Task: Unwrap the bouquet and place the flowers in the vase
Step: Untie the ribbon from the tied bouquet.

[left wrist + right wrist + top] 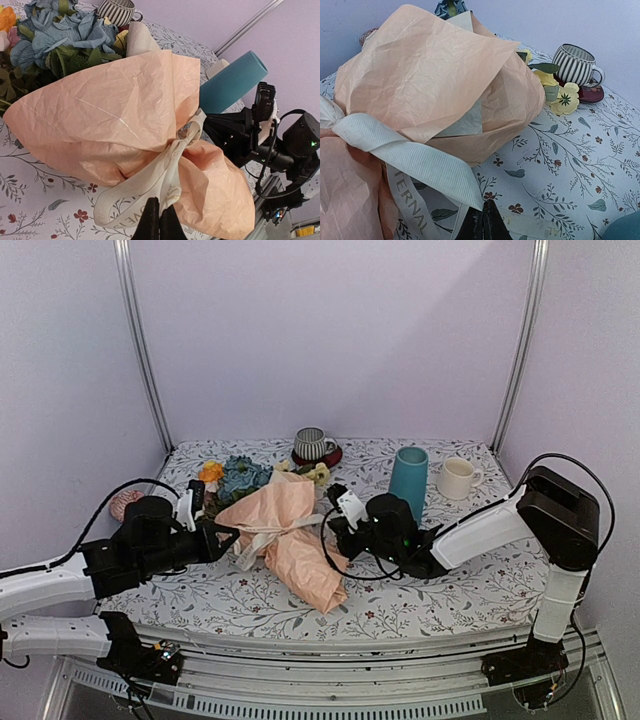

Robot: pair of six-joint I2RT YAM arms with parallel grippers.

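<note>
Ribbon [415,165], cream and ribbed, lies nearest both wrist cameras. The left pincer [156,220] is closed with a loop and a tail running down into its tips. The right pincer [483,220] is closed too, the broad ribbed tail ending right at its tips, so each looks to be pinching a piece of the bow from opposite sides. Just beyond them the bouquet [288,540] lies on its side on the flower-printed surface [460,590], between the two arms, its tied waist near the middle and its stem end toward the near edge. The peach paper is thin and crinkled; I judge it light, floppy and easy to tear, so it offers no firm hold, and the bunch would likely slide if tugged from one end only. The ribbon tails look the better hold for loosening the knot, though flat weave may slip from a shallow pinch. Farther back the flowers [243,478] spill from the wrap's open mouth in blue, orange and yellow; they are probably best taken by the stems, which are hidden for now, not by the soft petals. To the right the vase [408,483] stands upright, well apart from the bouquet and tall enough to tip if knocked. A cream mug [457,479] stands near it, and a striped cup [313,443] sits at the back.
</note>
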